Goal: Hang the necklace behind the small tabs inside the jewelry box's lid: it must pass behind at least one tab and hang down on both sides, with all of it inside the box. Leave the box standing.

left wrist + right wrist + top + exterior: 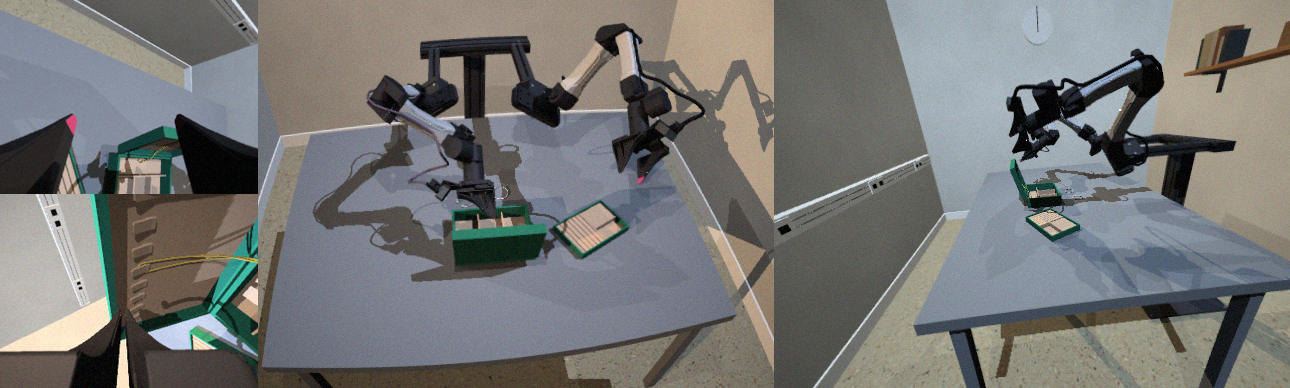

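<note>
The green jewelry box [456,220] [1045,200] [113,167] stands with its lid [498,246] [1017,171] [145,139] raised. A row of small tabs [145,225] runs along the lid's inner face. The gold necklace [160,150] [208,257] loops at one tab, one strand on each side of it, and both strands run down the lid toward the compartments; its lower end is hard to see. My right gripper [492,216] [123,311] is shut and empty beside the tab row, clear of the necklace. My left gripper [630,175] [1013,143] [125,116] is open and empty, high above the table.
A green-rimmed tray [583,255] [1066,234] [75,171] with tan dividers lies on the table close beside the box. Thin pale rings [501,192] [1078,197] lie just behind the box, on the side of the arms' stand [474,85].
</note>
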Robot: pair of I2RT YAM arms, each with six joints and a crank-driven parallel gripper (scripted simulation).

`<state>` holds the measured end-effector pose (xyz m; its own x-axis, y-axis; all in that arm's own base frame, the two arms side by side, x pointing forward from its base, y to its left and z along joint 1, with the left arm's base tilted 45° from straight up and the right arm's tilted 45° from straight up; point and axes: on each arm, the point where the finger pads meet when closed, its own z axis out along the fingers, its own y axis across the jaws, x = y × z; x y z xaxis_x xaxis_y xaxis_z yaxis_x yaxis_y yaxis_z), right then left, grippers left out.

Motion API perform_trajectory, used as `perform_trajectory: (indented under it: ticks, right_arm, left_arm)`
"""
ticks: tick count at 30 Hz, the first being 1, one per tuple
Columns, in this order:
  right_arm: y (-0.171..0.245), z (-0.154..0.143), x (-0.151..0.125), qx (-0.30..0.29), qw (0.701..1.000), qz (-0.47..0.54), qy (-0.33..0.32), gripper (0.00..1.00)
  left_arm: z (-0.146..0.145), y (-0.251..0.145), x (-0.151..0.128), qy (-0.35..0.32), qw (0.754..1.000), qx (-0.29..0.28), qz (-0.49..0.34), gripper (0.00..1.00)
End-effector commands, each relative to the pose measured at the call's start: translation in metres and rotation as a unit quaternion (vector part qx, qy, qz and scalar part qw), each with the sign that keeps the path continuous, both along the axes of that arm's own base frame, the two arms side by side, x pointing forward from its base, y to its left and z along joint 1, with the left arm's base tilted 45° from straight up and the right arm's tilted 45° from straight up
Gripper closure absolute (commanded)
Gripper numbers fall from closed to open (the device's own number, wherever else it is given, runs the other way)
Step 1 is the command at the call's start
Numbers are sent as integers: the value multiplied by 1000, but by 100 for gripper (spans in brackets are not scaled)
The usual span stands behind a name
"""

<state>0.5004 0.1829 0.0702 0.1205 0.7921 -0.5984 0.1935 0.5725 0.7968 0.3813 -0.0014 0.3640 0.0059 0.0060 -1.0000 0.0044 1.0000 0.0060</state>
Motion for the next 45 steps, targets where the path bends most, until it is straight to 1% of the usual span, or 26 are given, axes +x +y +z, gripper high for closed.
perform_trajectory:
  ticks: [1,12,15,17,20,21,24,32,33,35,42,43,45]
  right_arm:
    - [12,21,-9,15,1000,6,-24,96]
    - [14,22,-24,16,1000,6,-24,96]
    - [13,25,-22,14,1000,3,-27,96]
    - [16,22,-28,14,1000,6,-24,96]
    - [15,25,-26,17,999,5,-27,96]
    - [10,23,-26,15,1000,0,-24,100]
    - [10,27,-23,18,999,-1,-29,100]
    - [9,19,-24,12,1000,-1,-20,100]
    - [8,20,-27,14,1000,-2,-22,100]
    - [11,25,-22,17,1000,0,-26,100]
    - [13,9,-22,6,1000,6,-8,100]
    - [1,34,-12,6,1000,-4,-26,100]
    - [0,36,-10,-20,1000,9,-12,100]
  left_arm:
    - [33,-1,-6,-42,999,-1,-5,0]
    - [33,-1,-6,-42,999,-1,-5,0]
    - [33,-1,-6,-42,999,-1,-5,0]
    - [33,-1,-6,-42,999,-1,-5,0]
    - [33,-1,-6,-42,999,-1,-5,0]
    - [33,-1,-6,-42,999,-1,-5,0]
    - [33,-1,-6,-42,999,-1,-5,0]
    - [33,-1,-6,-42,999,-1,-5,0]
    - [33,-1,-6,-42,999,-1,-5,0]
    - [33,-1,-6,-42,999,-1,-5,0]
    - [33,-1,-6,-42,999,-1,-5,0]
    - [32,-1,-6,-41,999,-2,-5,0]
    - [31,-1,-5,-40,999,-2,-4,0]
